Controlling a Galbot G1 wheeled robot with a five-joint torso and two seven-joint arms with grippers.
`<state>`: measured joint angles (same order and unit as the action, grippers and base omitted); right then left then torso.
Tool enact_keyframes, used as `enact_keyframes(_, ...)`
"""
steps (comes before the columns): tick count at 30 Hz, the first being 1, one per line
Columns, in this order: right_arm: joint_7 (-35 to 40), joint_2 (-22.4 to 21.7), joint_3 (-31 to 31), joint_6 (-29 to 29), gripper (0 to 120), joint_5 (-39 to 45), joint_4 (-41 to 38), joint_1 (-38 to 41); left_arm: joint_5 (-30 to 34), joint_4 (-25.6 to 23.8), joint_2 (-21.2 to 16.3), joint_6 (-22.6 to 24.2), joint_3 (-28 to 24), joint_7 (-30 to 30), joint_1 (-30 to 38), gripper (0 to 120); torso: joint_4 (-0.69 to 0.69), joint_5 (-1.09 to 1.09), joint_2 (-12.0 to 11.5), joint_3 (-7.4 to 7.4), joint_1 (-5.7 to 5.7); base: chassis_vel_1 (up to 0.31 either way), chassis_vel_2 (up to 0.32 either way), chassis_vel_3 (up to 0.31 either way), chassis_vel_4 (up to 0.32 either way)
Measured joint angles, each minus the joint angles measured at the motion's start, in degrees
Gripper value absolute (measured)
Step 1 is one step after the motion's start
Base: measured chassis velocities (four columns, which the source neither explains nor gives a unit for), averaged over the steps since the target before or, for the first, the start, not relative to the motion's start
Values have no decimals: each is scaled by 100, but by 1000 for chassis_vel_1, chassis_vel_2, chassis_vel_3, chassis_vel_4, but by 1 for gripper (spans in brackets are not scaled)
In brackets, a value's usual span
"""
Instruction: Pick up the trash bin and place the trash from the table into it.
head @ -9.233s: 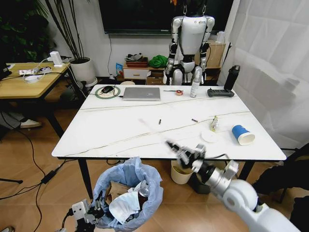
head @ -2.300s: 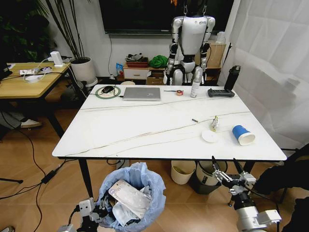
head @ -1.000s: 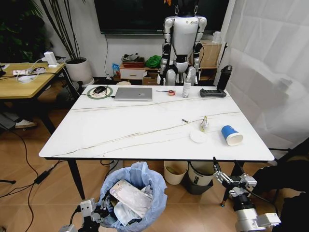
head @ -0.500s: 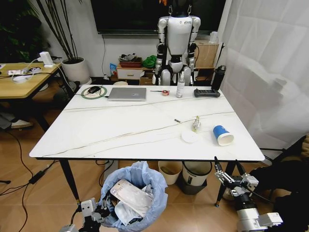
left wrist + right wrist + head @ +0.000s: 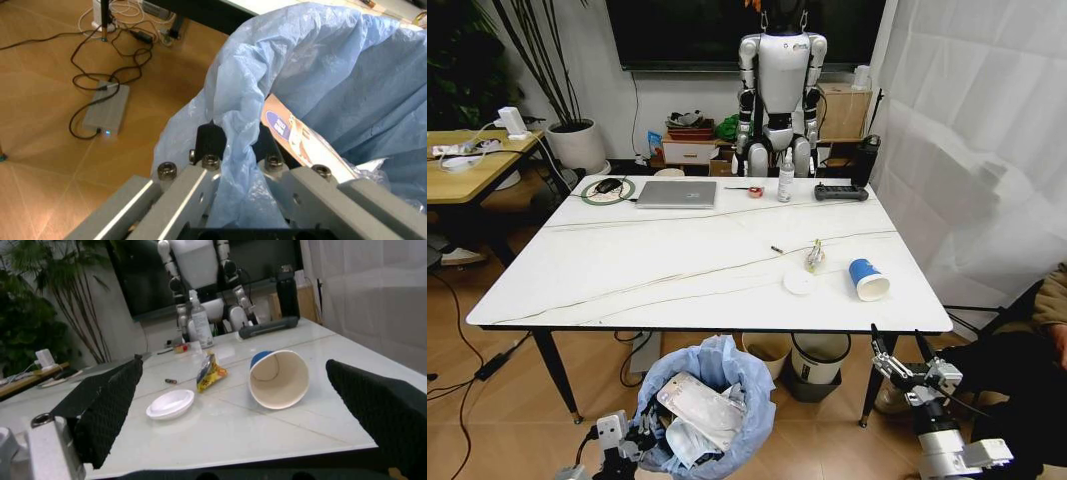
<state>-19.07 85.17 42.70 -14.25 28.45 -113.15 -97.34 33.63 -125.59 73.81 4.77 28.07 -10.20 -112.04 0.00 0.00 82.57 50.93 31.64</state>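
- Sliding left across the head view since half a second ago: the table [image 5: 627,270] and everything on it, so the camera has moved; cup, lid and wrapper keep their places on the marble.
- Left gripper [image 5: 233,150] is low by the floor, fingers clamped on the blue bag at the rim of the bin [image 5: 702,405]; the bin stands upright, mouth up, touching that gripper.
- One flattened box [image 5: 699,404] lies tilted across the bin's mouth, with crumpled white paper beside it.
- Right gripper [image 5: 907,366] hangs below the table's near edge, fingers spread wide apart, holding nothing.
- Four bits of trash sit beyond it on the tabletop, apart from its fingers: one cup [image 5: 277,377], one white lid [image 5: 171,403], one yellow wrapper [image 5: 210,371], one small dark battery-like piece.
- The cup lies on its side, long axis roughly toward the right gripper, open mouth facing it.
- Lid lies flat near the cup; the wrapper stands up between and behind them.
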Motion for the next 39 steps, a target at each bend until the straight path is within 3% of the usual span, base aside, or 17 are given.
enact_keyframes(7,-13,-311,-43,79,100,172,167,187,-85,11,119,0,-22,0,-44,0,-1,1,0,0,0,-88,-88,85,77)
enact_keyframes(22,175,-1723,-742,521,100,1394,839,1407,-292,-210,650,-78,91,16,-263,0,-1,0,0,0,0,-40,-42,37,39)
enact_keyframes(27,698,-2007,-1170,818,100,1412,972,1870,-385,-201,788,-141,93,58,-361,0,0,1,0,0,0,0,0,0,0)
enact_keyframes(30,1354,-2105,-1496,1354,100,1449,959,2178,-402,-186,852,-155,105,74,-389,0,0,1,0,1,0,0,0,0,0)
enact_keyframes(34,2103,-2088,-1864,1919,100,1594,933,2583,-439,-198,888,-154,139,75,-411,0,-1,-1,0,1,0,0,0,0,0)
enact_keyframes(39,2344,-2015,-2143,2092,100,1804,1059,2932,-480,-270,922,-139,175,75,-427,0,0,-1,0,0,0,0,0,0,0)
